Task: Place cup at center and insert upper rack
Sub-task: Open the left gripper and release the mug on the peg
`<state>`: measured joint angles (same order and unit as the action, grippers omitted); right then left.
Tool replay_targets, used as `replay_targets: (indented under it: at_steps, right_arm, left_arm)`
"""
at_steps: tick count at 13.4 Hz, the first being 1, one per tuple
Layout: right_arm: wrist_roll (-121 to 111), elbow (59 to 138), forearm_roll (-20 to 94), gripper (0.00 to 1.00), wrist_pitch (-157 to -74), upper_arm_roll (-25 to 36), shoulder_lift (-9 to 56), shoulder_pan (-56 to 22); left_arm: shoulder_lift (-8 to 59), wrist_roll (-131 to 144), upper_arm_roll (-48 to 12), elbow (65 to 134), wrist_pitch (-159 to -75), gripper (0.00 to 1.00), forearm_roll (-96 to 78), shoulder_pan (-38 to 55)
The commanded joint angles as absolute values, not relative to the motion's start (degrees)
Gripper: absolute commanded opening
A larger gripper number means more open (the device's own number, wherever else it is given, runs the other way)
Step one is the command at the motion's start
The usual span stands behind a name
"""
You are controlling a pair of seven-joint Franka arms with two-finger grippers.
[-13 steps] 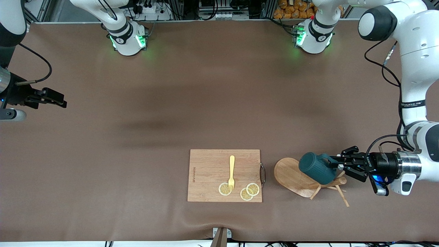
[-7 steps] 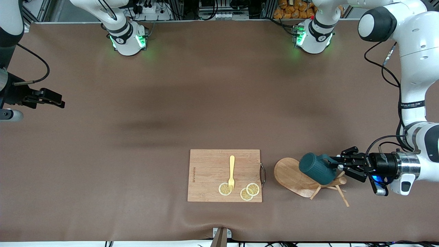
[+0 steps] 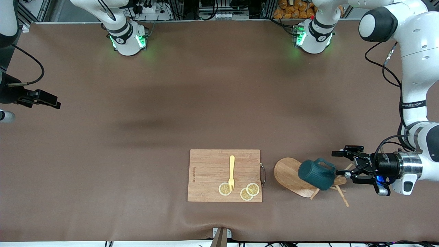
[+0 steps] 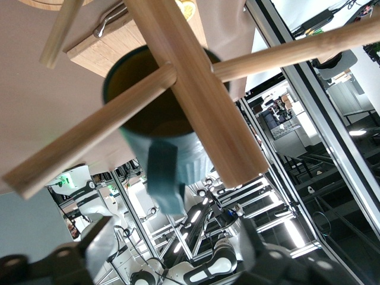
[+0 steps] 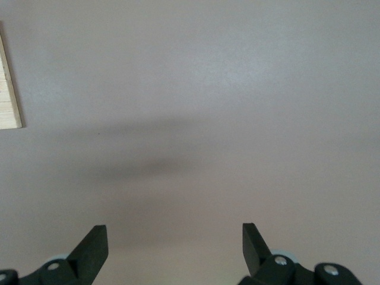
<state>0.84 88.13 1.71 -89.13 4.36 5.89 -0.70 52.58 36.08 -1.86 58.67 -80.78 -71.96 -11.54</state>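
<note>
The dark teal cup (image 3: pixel 315 174) lies tilted on the upper rack (image 3: pixel 288 173), a light wooden mug tree that stands upright near the left arm's end of the table. My left gripper (image 3: pixel 340 163) stands open just off the cup's handle (image 3: pixel 325 164), touching nothing. In the left wrist view the rack's post (image 4: pixel 196 95) and pegs cross in front of the cup's (image 4: pixel 193 160) dark mouth, and the left gripper (image 4: pixel 175 249) is open below the handle. My right gripper (image 3: pixel 51 102) waits open over the right arm's end of the table, with bare cloth under it (image 5: pixel 172 234).
A rectangular wooden cutting board (image 3: pixel 205 168) lies beside the rack, toward the middle of the table's near edge. On it are a yellow fork (image 3: pixel 232 171) and lemon slices (image 3: pixel 224 189). The board's corner (image 5: pixel 9 89) shows in the right wrist view.
The left gripper opened, let go of the cup's handle and drew back toward its arm's end. The cup sank a little onto the rack. The right gripper drifted slightly outward.
</note>
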Motion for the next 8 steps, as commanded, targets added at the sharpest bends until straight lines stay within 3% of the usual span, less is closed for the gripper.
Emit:
replay_targets:
  at_steps: [1,8]
  right_arm:
    - [1.67,88.68,1.76,1.00,-89.03,3.87,5.36,0.53]
    - [1.76,87.63,1.93,1.00,-89.21,3.87,5.54,0.88]
  left_arm:
    - [51.51,35.60,-0.19,58.71,-79.89,1.00,-71.38,-10.82]
    - [42.38,34.81,0.18,58.54,-82.09,1.00,-48.73,-5.46]
